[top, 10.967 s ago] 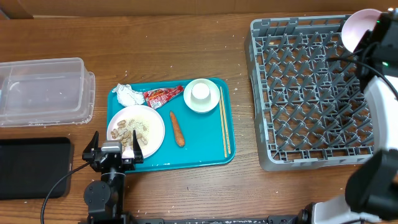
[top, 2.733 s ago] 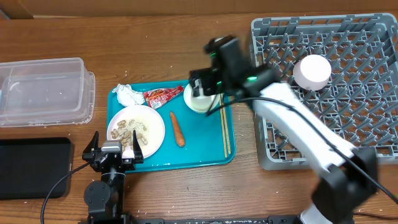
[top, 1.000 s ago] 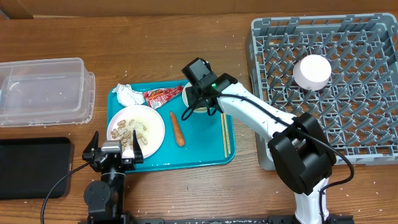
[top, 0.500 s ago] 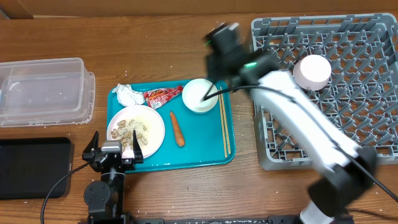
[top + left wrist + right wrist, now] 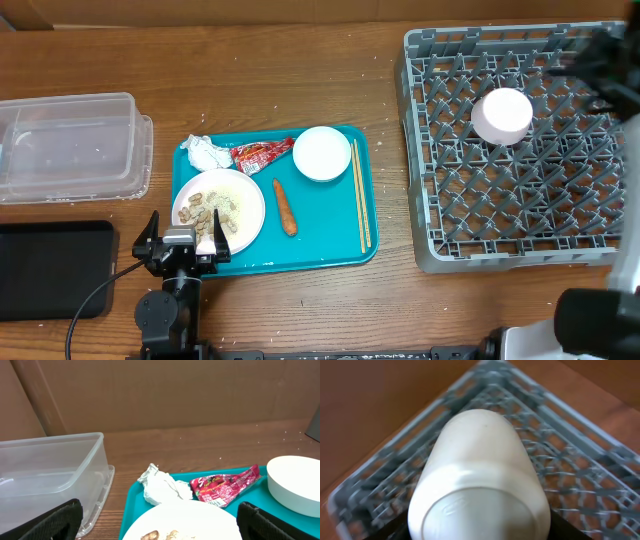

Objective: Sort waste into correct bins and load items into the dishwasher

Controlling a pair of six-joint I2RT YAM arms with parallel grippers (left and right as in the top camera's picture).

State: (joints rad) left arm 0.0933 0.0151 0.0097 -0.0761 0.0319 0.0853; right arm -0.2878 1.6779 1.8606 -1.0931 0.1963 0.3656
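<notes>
Grips a small white cup (image 5: 479,475) in the right gripper (image 5: 608,62), base toward the wrist camera, above a corner of the grey dish rack (image 5: 420,252). Rests the left gripper (image 5: 185,236) at the near edge of the teal tray (image 5: 330,242), fingers (image 5: 50,522) spread wide, holding nothing. Cannot read the raised mark on the cup's base or the white script on the red snack wrapper (image 5: 225,485). Has one white bowl (image 5: 502,115) among the rack's pegs, a second bowl (image 5: 322,153) upright on the tray beside the chopsticks (image 5: 360,195).
</notes>
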